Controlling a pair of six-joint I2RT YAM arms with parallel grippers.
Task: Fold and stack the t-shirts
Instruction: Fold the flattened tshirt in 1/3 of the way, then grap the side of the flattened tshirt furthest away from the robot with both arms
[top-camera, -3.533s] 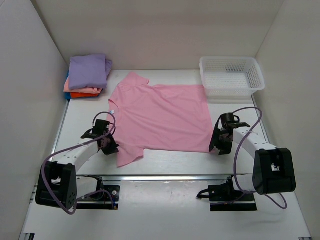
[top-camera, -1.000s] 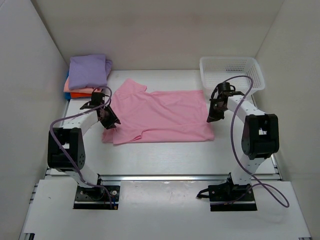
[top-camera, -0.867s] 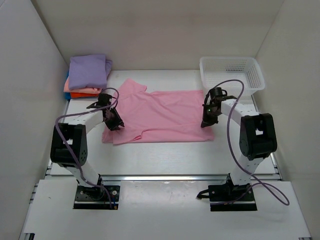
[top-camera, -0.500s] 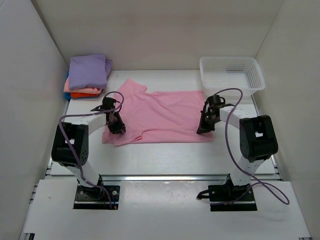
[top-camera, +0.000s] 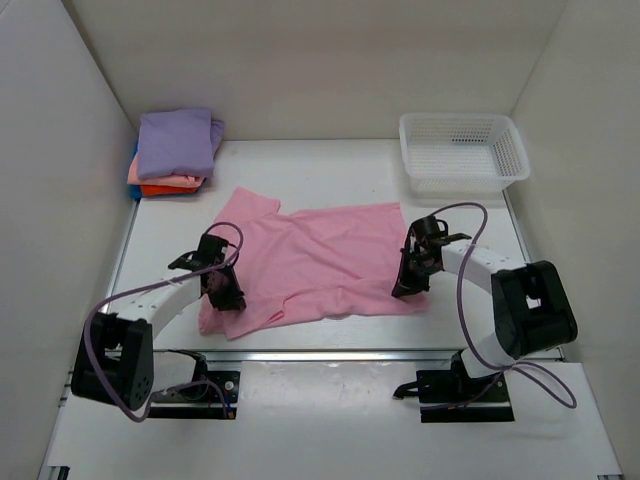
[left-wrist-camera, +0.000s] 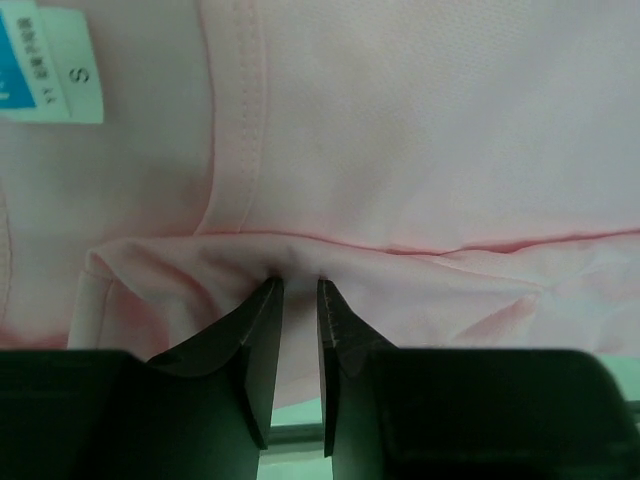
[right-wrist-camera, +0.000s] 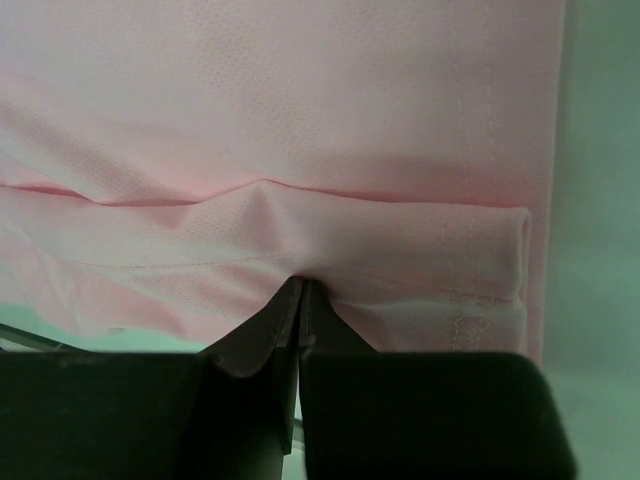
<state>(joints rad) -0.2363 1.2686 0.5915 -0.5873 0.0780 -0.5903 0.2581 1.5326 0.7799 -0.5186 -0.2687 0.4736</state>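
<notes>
A light pink t-shirt (top-camera: 320, 255) lies folded lengthwise and wrinkled on the table. My left gripper (top-camera: 224, 294) is at its collar end, the jaws narrow and pinching a bunched fold of pink cloth (left-wrist-camera: 300, 262). The white neck label (left-wrist-camera: 50, 65) shows up and to the left in the left wrist view. At the hem end my right gripper (top-camera: 403, 284) is shut on the doubled edge (right-wrist-camera: 300, 262). A lavender folded t-shirt (top-camera: 176, 142) tops a stack with salmon (top-camera: 150, 178) and orange (top-camera: 165, 189) ones at the back left.
A white mesh basket (top-camera: 462, 150) stands at the back right. White walls close in the table on three sides. A metal rail (top-camera: 320, 355) runs along the near edge, just in front of the shirt.
Both grippers have pulled toward the near edge and the pink shirt has slid with them, wrinkling in the middle. The left jaws have narrowed on the cloth.
</notes>
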